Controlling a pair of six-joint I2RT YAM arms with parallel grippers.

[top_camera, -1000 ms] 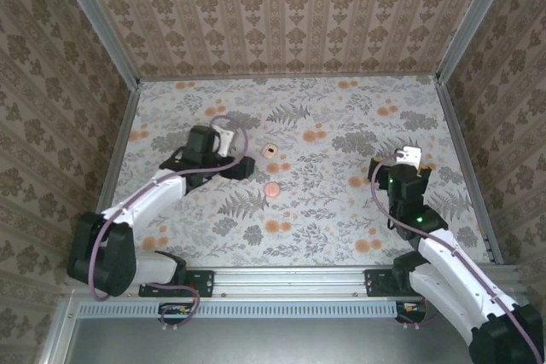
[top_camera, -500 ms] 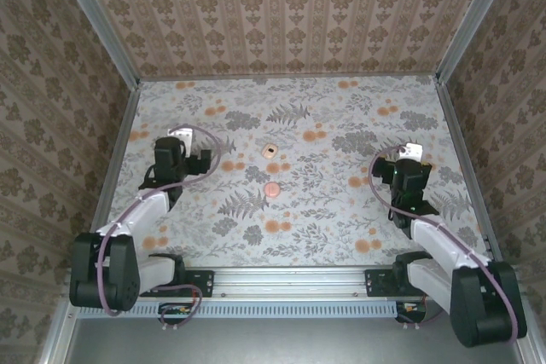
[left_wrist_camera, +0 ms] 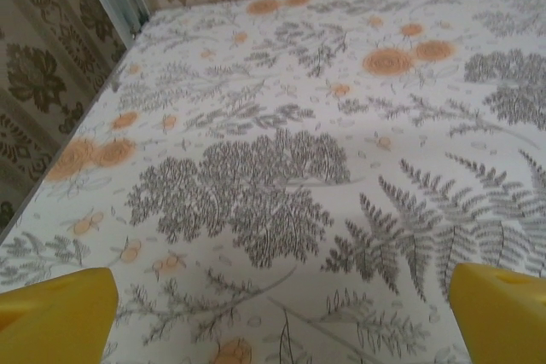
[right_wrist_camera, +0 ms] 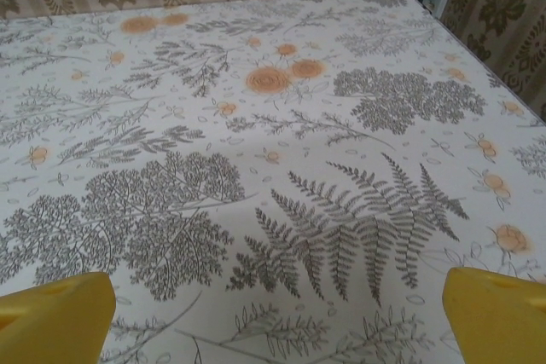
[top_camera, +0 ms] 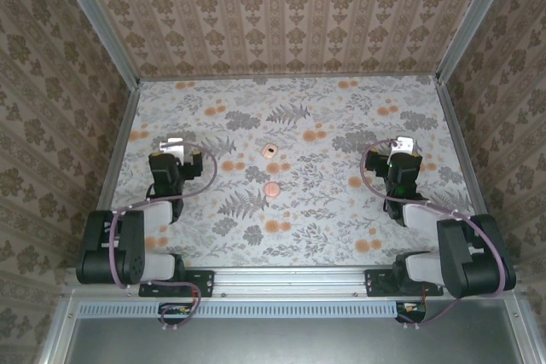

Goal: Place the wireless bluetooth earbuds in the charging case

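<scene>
A pink round disc lies on the floral table top, midway between the arms. Just beyond it sits a small cream piece with a dark spot. At this size I cannot tell which of the two is the charging case, or whether the earbuds lie in either. My left gripper is pulled back at the left, well clear of both. Its yellow fingertips stand wide apart, open and empty. My right gripper is folded back at the right, its fingertips equally wide and empty.
Patterned walls close the table on three sides, with metal corner posts at the back. A metal rail runs along the near edge between the arm bases. The table's left wall edge is near the left gripper.
The left arm has drawn back from beside the disc to a folded pose at the left. The right arm has also folded back. Both grippers stayed open.
</scene>
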